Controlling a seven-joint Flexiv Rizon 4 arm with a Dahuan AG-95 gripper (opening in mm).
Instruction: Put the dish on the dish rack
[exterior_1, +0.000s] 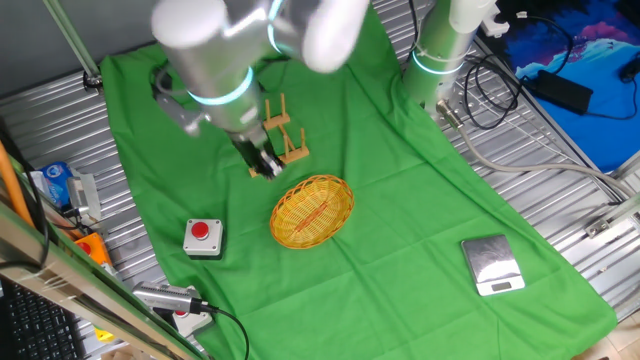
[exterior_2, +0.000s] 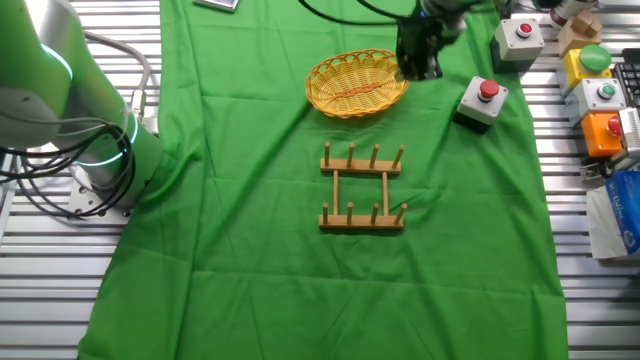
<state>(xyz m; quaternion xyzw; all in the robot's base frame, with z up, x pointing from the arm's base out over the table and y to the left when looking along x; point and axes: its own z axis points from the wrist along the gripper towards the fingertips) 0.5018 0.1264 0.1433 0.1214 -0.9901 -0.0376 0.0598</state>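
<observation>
My gripper (exterior_2: 419, 68) hangs low over the green cloth (exterior_2: 250, 250), just beside the rim of the dish (exterior_2: 356, 82). I see my fingers (exterior_1: 266, 166) as a dark shape only, so I cannot tell if they are spread or pressed together, and I cannot tell if they touch the rim. The dish lies flat on the cloth, a yellow woven plate with reddish streaks in its middle. The dish rack (exterior_2: 362, 187) stands apart from it on the same cloth, upright, with two rails and rows of pegs; nothing is in its slots.

About writing: I can read no word anywhere. The blue and white package (exterior_2: 623, 212) at the edge of the table has print on it, but it is too small for me. The grey box with a red button (exterior_2: 482, 101) stands on the cloth near the dish and my gripper. More button boxes, with red, green and orange tops, stand at the edge in the other fixed view. A small silver scale (exterior_1: 492, 265) sits on the cloth, well apart from the dish.

The cloth is wrinkled and covers most of a table of ribbed metal (exterior_2: 40, 270). The base of a second arm (exterior_2: 95, 150) stands on this metal beside the cloth, with black cables around it
</observation>
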